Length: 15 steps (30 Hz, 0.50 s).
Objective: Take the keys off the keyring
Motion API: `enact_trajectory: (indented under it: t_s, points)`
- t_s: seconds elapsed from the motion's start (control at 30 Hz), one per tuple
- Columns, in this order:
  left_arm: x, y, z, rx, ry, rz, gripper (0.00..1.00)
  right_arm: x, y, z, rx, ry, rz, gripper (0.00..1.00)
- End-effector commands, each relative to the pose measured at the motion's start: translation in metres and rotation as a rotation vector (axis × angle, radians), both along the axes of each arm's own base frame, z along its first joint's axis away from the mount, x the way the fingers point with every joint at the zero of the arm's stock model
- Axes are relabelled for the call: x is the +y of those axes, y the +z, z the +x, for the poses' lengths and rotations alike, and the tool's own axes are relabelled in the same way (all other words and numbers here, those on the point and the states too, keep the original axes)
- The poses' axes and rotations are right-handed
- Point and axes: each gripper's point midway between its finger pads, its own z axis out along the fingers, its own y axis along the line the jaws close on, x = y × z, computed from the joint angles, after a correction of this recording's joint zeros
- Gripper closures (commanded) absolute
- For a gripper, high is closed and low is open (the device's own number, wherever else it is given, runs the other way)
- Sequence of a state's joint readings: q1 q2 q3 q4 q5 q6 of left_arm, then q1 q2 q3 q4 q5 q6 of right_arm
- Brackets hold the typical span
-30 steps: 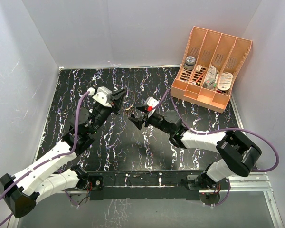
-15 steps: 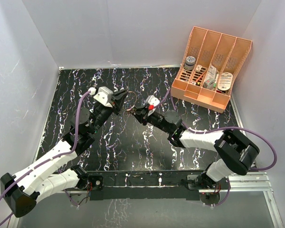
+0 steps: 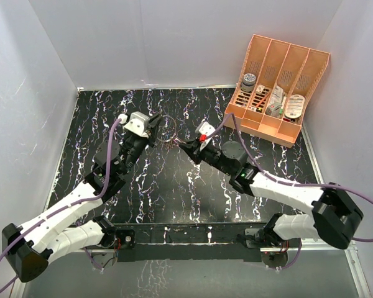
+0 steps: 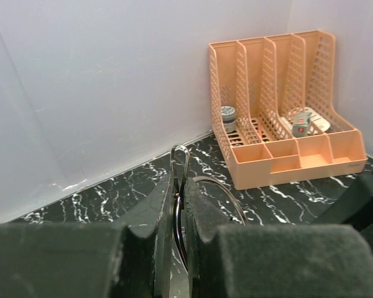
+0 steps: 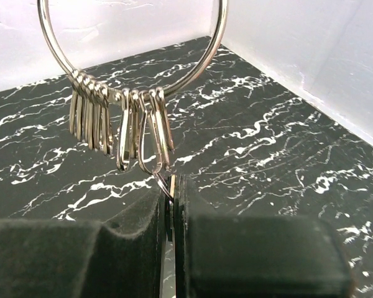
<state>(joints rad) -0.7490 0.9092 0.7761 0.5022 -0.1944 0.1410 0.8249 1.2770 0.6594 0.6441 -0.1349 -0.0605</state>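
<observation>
Keyring (image 5: pixel 216 46), held above the table (image 3: pixel 174 186) by the left claw (image 4: pixel 179 183) pinched shut on its wire; right claw (image 5: pixel 172 191) nips one of the keys (image 5: pixel 121 124). None is off yet; all remain threaded.

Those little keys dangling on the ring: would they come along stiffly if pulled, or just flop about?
Probably flop: the keys hang loose and fanned on the keyring, so they'd likely swing and slide along it. The ring looks rigid, so it should hold its shape. Smooth metal may slip from the right fingers, which pinch just one tip.
</observation>
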Motion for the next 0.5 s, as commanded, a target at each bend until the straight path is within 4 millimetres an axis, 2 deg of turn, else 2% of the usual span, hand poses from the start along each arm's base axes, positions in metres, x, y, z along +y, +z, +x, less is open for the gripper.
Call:
enact_trajectory:
  t_s: [0.0,0.03,0.13,0.2,0.37,0.47]
  points:
    - [0.017,0.024,0.009,-0.073,0.103,-0.018,1.00,-0.019,0.015,0.005,0.037,-0.093,-0.093,1.00]
    - [0.017,0.022,0.011,-0.066,0.110,-0.011,1.00,-0.022,0.021,0.007,0.047,-0.112,-0.109,1.00]
    - [0.017,0.013,0.015,-0.042,0.126,0.009,0.81,-0.034,0.027,0.014,0.084,-0.182,-0.167,1.00]
    - [0.019,0.005,0.017,-0.025,0.146,0.023,0.74,-0.041,0.031,0.019,0.108,-0.228,-0.215,1.00]
    - [0.027,-0.015,0.023,0.020,0.207,0.049,0.64,-0.062,0.028,0.034,0.207,-0.373,-0.401,1.00]
    - [0.026,-0.023,0.024,0.031,0.204,0.052,0.64,-0.075,0.020,0.039,0.258,-0.462,-0.534,1.00]
